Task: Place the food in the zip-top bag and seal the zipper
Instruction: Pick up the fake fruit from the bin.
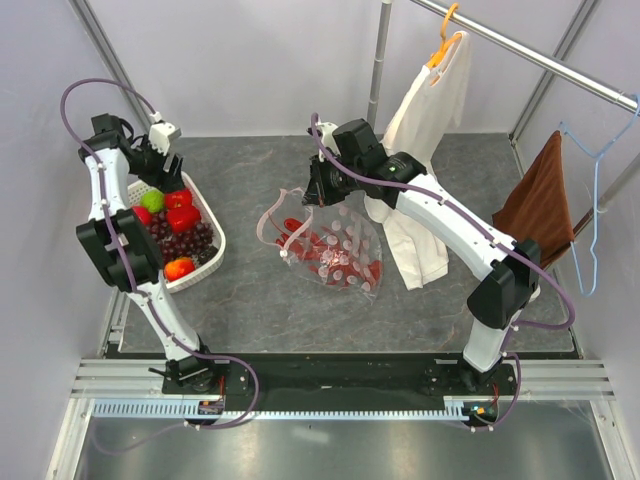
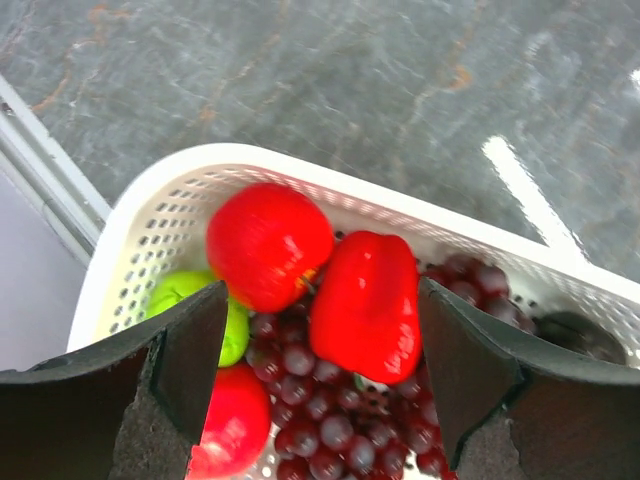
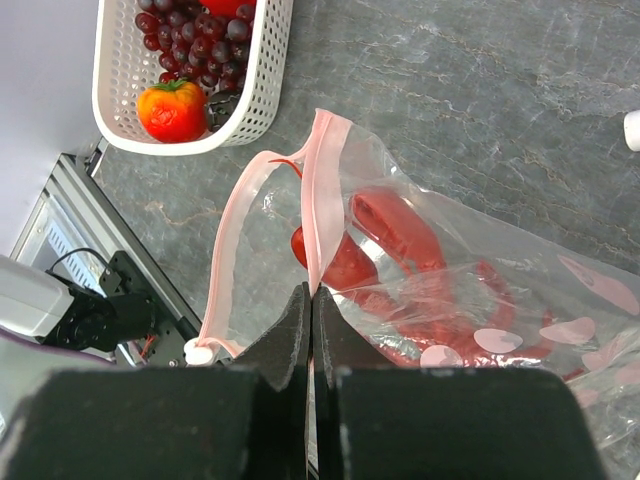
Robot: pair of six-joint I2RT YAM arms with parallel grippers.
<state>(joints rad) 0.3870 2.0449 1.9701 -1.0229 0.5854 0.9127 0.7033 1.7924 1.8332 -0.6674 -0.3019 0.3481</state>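
Note:
A white mesh basket (image 1: 215,245) at the left holds the food: a green piece (image 2: 180,295), a red apple (image 2: 268,245), a glossy red piece (image 2: 365,305), dark grapes (image 2: 330,410) and an orange (image 3: 172,110). My left gripper (image 2: 320,300) hangs open just above the basket, its fingers either side of the glossy red piece. The clear dotted zip-top bag (image 1: 335,255) lies mid-table with red chilli peppers (image 3: 400,235) inside. My right gripper (image 3: 311,295) is shut on the pink zipper (image 3: 322,190), lifting that edge so the bag's mouth gapes toward the basket.
A cream shirt (image 1: 425,130) hangs from the rail just behind the right arm. A brown cloth (image 1: 540,205) and a blue hanger (image 1: 590,220) hang at the far right. A metal pole (image 1: 378,60) stands at the back. Aluminium rails run along the table's near edge.

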